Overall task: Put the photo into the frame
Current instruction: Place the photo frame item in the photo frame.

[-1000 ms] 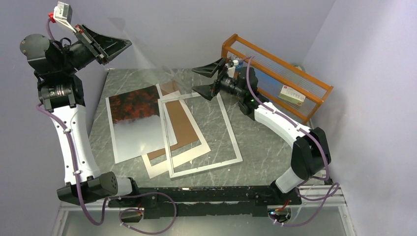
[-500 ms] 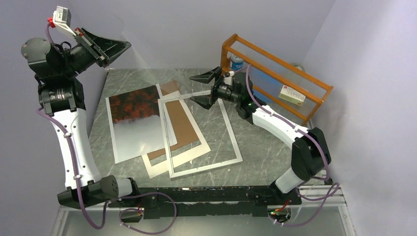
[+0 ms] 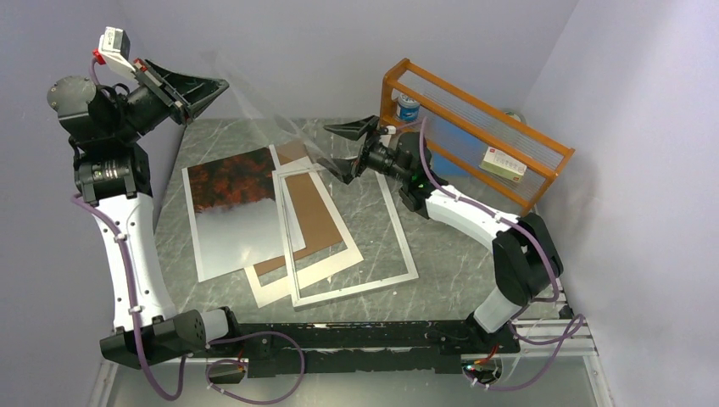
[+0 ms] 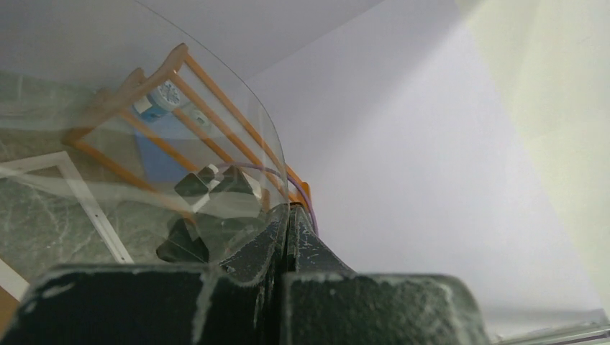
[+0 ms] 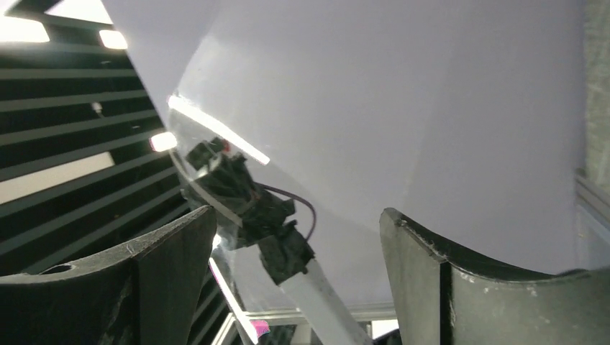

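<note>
The photo (image 3: 233, 212) lies flat on the bench (image 3: 441, 237), dark end toward the far wall and pale end toward the arms, so its long axis runs near-to-far with a slight tilt. The frame (image 3: 356, 289) lies just to its right on the same heading, over a brown board (image 3: 318, 212). The photo's right edge meets the frame's left border; which lies on top there I cannot tell.

Neither arm is at the photo. The left arm (image 3: 127, 229) is raised high over the bench's far left corner, above the photo's dark end. The left jaws are clamped narrow on the edge of a clear pane (image 4: 108, 86), which bows out toward the right. The right arm (image 3: 475, 216) reaches to the pane's other end, above the frame's far edge and in front of the rack (image 3: 487, 106). The right jaws stand wide with nothing between them, as the right wrist view shows.

The pane looks like the step in hand, so the photo waits. It has only a short sideways shift to make, rightward into the frame's opening, without turning. The left arm is the nearer one, but it is occupied.
</note>
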